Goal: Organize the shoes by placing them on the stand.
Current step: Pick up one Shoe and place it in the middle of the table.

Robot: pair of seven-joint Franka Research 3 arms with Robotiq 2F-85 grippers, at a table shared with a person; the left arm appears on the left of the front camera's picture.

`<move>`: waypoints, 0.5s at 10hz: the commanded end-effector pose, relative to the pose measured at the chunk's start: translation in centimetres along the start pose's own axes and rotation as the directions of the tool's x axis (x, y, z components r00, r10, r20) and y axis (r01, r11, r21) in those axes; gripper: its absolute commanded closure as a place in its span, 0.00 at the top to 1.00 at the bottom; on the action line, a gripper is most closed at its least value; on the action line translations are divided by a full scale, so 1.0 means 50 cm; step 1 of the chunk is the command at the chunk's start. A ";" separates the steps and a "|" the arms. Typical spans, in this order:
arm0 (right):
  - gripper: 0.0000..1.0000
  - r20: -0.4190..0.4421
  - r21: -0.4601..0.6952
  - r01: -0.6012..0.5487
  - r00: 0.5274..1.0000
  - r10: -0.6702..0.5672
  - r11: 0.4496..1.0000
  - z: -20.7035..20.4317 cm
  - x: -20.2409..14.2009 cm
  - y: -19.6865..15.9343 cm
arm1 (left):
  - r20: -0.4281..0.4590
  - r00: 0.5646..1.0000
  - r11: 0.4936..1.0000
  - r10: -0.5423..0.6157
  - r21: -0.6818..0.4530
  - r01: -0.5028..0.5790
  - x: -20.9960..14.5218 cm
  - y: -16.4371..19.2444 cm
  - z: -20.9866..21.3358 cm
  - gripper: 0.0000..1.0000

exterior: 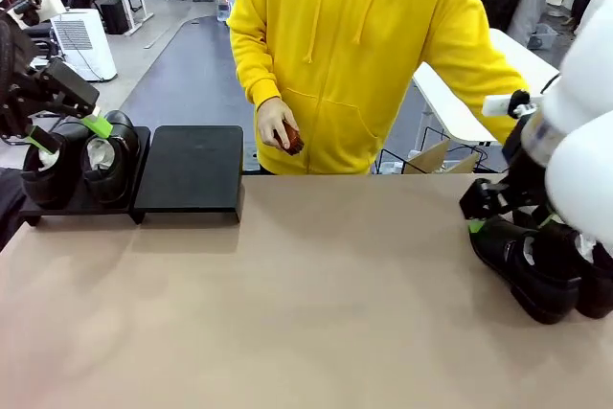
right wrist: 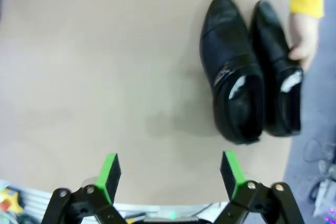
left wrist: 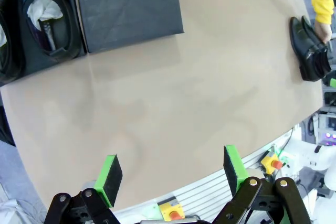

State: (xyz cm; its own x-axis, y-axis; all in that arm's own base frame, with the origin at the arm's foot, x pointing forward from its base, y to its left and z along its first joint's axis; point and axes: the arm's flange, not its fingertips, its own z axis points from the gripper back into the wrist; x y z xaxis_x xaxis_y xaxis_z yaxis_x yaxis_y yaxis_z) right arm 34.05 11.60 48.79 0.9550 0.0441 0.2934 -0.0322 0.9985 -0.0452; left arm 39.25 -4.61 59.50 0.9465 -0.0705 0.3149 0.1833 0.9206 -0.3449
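A pair of glossy black shoes point(exterior: 107, 168) stood side by side on the left half of the low black stand point(exterior: 192, 170), which sat at the far left of the tan table point(exterior: 306, 313) that two white robot arms shared with a person point(exterior: 354, 45) in a yellow hoodie. The left gripper point(left wrist: 172, 170) hung in the air on that side of the table, its green-padded fingers spread wide with nothing between them. Seen from its wrist, the stand and one of the shoes on it lay well ahead of the fingers.

A second pair of shoes point(right wrist: 233, 77) sat on the tabletop at the robot's right. The two touched along their sides, toes pointing the same way, with pale stuffing showing in their openings. The right gripper point(right wrist: 170, 172) was poised above the table near that pair, jaws fully apart and empty. The shoes lay ahead of its fingers and off to one side, not between them.

The person's hand point(right wrist: 302, 38), reaching out of a yellow sleeve, rested against the outer shoe of that pair. The person's other hand point(exterior: 278, 126) was held at the waist by the table's far edge, closed round a small reddish-brown object that could not be made out.
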 end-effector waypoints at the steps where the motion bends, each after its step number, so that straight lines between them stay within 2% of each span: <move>1: 1.00 -0.063 0.161 -0.088 0.993 0.099 0.983 -0.043 0.001 -0.077 | 0.000 1.000 1.000 -0.014 -0.023 0.014 0.000 0.002 0.002 1.00; 2: 1.00 -0.110 0.216 -0.098 0.986 0.124 0.971 -0.062 0.017 -0.110 | 0.000 1.000 1.000 -0.014 -0.023 0.014 0.000 0.002 0.002 1.00; 3: 1.00 -0.017 0.057 -0.040 0.999 0.041 0.998 -0.010 0.013 -0.044 | 0.000 1.000 1.000 -0.014 -0.023 0.014 0.000 0.002 0.002 1.00; 5: 1.00 -0.017 0.057 -0.040 0.999 0.041 0.998 -0.010 0.013 -0.044 | 0.000 1.000 1.000 -0.014 -0.023 0.014 0.000 0.002 0.002 1.00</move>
State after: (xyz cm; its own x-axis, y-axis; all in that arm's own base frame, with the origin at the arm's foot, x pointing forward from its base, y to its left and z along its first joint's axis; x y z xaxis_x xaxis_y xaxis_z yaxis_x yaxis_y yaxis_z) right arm 35.22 8.73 48.21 0.9594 0.1127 0.2586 -0.1239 0.9919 0.0274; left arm 39.27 -4.60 59.48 0.9467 -0.0701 0.3144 0.1827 0.9208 -0.3445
